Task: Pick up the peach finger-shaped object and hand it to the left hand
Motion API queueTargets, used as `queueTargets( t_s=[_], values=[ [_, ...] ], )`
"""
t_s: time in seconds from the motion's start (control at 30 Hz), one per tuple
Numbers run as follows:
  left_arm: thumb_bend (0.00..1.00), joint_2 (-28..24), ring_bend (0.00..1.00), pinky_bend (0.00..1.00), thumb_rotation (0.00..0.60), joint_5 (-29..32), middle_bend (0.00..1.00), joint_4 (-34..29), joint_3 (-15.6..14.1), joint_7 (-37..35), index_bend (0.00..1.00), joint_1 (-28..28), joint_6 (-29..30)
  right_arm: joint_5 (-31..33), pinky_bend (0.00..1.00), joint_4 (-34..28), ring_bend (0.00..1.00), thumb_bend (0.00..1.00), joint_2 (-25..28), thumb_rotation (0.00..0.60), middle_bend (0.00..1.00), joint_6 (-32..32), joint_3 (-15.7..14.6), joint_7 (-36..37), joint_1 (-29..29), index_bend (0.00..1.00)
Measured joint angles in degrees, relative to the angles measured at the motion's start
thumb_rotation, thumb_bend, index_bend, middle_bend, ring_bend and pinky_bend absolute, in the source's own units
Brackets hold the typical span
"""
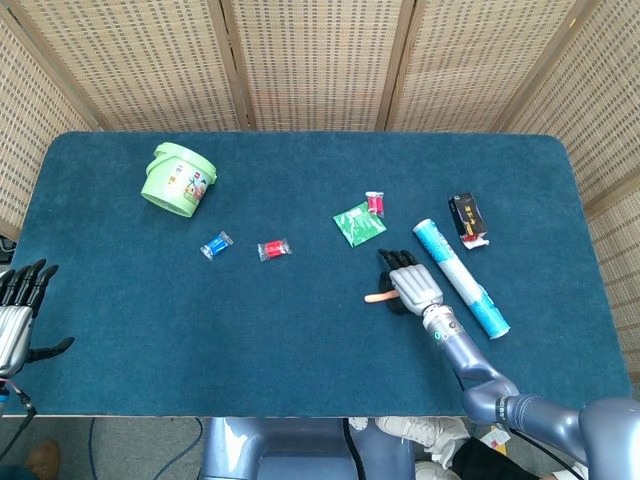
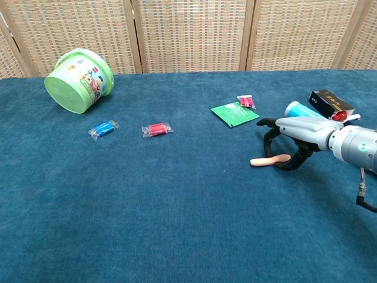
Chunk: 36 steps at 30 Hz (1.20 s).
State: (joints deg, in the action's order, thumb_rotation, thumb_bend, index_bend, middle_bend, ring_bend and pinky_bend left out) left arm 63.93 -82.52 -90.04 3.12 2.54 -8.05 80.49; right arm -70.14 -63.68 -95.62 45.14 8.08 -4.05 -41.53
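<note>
Right hand (image 2: 290,144) arched low over the peach finger-shaped object (image 2: 269,160), which lies flat on the table (image 1: 300,330), right of centre, toward the near edge. Fingers curl down around its right end; whether they actually clamp it I cannot tell. Judgement: close thumb and fingers across the shaft before lifting, keep it level. Left hand (image 1: 18,315) waits at the near-left corner, fingers apart, holding nothing. The long stretch of cloth between them looks open; the blue-white tube (image 1: 461,276) sits just beside the right hand, so lift straight up first.
</note>
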Motion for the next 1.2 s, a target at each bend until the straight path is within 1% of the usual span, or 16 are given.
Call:
queueTargets(
  t_s=[0.03, 0.17, 0.27, 0.47, 0.57, 0.77, 0.87, 0.97, 1.0, 1.07, 1.13, 1.2],
  values=[
    [0.00, 0.0, 0.00, 0.00, 0.600, 0.0, 0.00, 0.0, 0.0, 0.0, 0.00, 0.0, 0.0, 0.1, 0.00, 0.3, 0.00, 0.55, -0.1, 0.600, 0.03, 0.0, 0.0, -0.1, 0.0, 0.54],
    [0.00, -0.1, 0.00, 0.00, 0.600, 0.0, 0.00, -0.1, -0.1, -0.2, 0.00, 0.0, 0.0, 0.5, 0.00, 1.0, 0.00, 0.56, -0.6, 0.600, 0.05, 0.1, 0.2, 0.3, 0.3, 0.63],
    [0.00, 0.0, 0.00, 0.00, 0.600, 0.0, 0.00, -0.1, -0.1, 0.0, 0.00, 0.0, -0.2, 0.4, 0.00, 0.9, 0.00, 0.57, -0.7, 0.600, 0.06, 1.1, 0.5, 1.3, 0.6, 0.63],
    [0.00, -0.1, 0.00, 0.00, 0.600, 0.1, 0.00, -0.1, -0.1, -0.1, 0.00, -0.2, -0.4, 1.3, 0.00, -1.2, 0.00, 0.60, 0.2, 0.600, 0.07, 1.1, 1.8, 3.6, 1.1, 0.65],
    [0.00, -0.1, 0.00, 0.00, 0.600, 0.1, 0.00, 0.0, -0.1, -0.3, 0.00, -0.3, -0.7, 2.4, 0.00, -3.6, 0.00, 0.61, 1.2, 0.600, 0.07, 0.7, 2.8, 5.3, 1.3, 0.65],
    [0.00, -0.6, 0.00, 0.00, 0.600, -0.5, 0.00, 0.1, 0.1, -1.0, 0.00, -1.1, -1.2, 5.9, 0.00, -11.3, 0.00, 0.62, 4.6, 0.600, 0.08, -1.2, 5.9, 8.8, 1.2, 0.65],
    [0.00, -2.1, 0.00, 0.00, 0.600, -1.3, 0.00, -1.1, 0.0, -2.1, 0.00, -1.7, -2.1, 9.2, 0.00, -15.4, 0.00, 0.62, 6.7, 0.600, 0.08, -2.6, 8.2, 9.5, 0.4, 0.65],
    [0.00, -4.8, 0.00, 0.00, 0.600, -3.2, 0.00, -2.8, 0.0, -2.5, 0.00, -2.7, -2.5, 14.4, 0.00, -19.4, 0.00, 0.63, 8.5, 0.600, 0.08, -3.8, 11.0, 9.3, -1.2, 0.65],
    [0.00, -6.1, 0.00, 0.00, 0.600, -4.0, 0.00, -3.8, -0.1, -2.5, 0.00, -3.2, -3.0, 17.0, 0.00, -20.6, 0.00, 0.63, 9.1, 0.600, 0.08, -4.3, 12.5, 9.0, -2.2, 0.65],
    [0.00, -8.5, 0.00, 0.00, 0.600, -5.0, 0.00, -6.0, -0.2, -2.5, 0.00, -4.2, -4.4, 21.5, 0.00, -22.0, 0.00, 0.64, 9.7, 0.600, 0.08, -5.0, 14.4, 8.5, -4.0, 0.66],
    [0.00, -11.3, 0.00, 0.00, 0.600, -6.0, 0.00, -8.8, -0.2, -1.7, 0.00, -5.8, -6.3, 27.1, 0.00, -23.2, 0.00, 0.65, 10.1, 0.600, 0.08, -5.6, 15.3, 7.5, -6.4, 0.66],
    [0.00, -12.7, 0.00, 0.00, 0.600, -6.8, 0.00, -10.5, 0.2, -0.1, 0.00, -7.4, -7.5, 32.7, 0.00, -24.2, 0.00, 0.66, 10.0, 0.600, 0.08, -5.9, 15.6, 6.4, -9.2, 0.66]
  ],
)
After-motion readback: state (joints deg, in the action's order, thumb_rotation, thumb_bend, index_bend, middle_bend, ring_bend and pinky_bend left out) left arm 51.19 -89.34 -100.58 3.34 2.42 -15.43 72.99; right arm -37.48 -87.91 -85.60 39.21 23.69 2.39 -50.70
